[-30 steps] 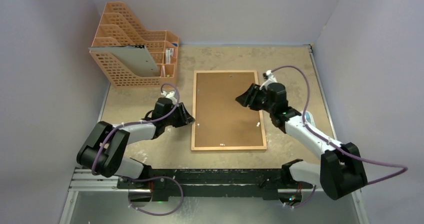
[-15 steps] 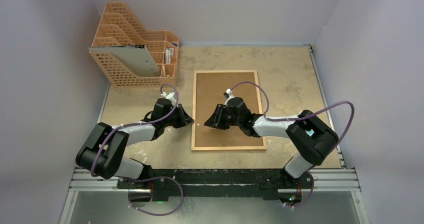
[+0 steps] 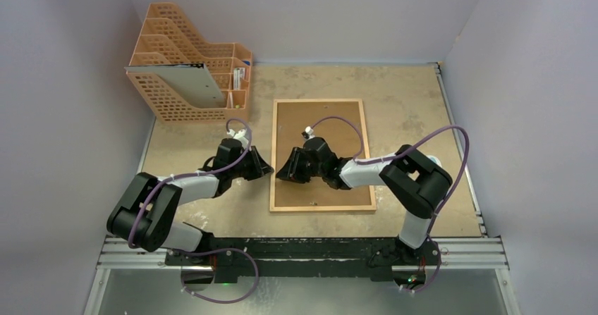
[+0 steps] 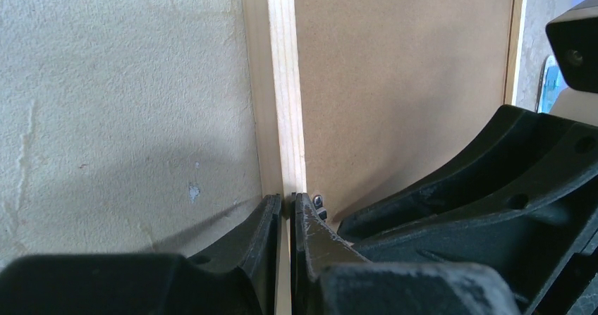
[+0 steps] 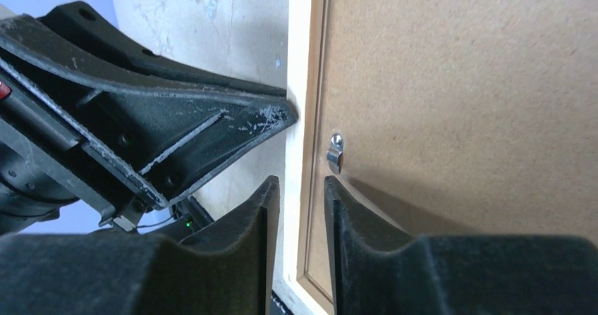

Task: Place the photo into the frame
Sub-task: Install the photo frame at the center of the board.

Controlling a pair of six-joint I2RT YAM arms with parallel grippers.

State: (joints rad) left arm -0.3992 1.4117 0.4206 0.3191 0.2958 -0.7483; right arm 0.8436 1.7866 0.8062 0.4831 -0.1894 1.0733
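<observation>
Left gripper (image 4: 287, 206): jaws pinching the frame (image 4: 282, 82) by its side rail | right gripper (image 5: 302, 188): jaws over the back panel just inside the same rail, contact I can't confirm | metal clip (image 5: 335, 153) just beyond my right jaws | brown backing panel (image 4: 402, 68) seated in the frame | photo likely the sheet standing in the rack | I judge it early: backing out and photo in both remain

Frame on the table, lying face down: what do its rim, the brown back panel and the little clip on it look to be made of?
Frame rim: pale, unfinished-looking wood, with faint lengthwise grain lines. Back panel: likely hardboard or similar pressed fibre, matte brown, evenly speckled, no grain. Clip: probably metal, silvery with bright glints.
</observation>
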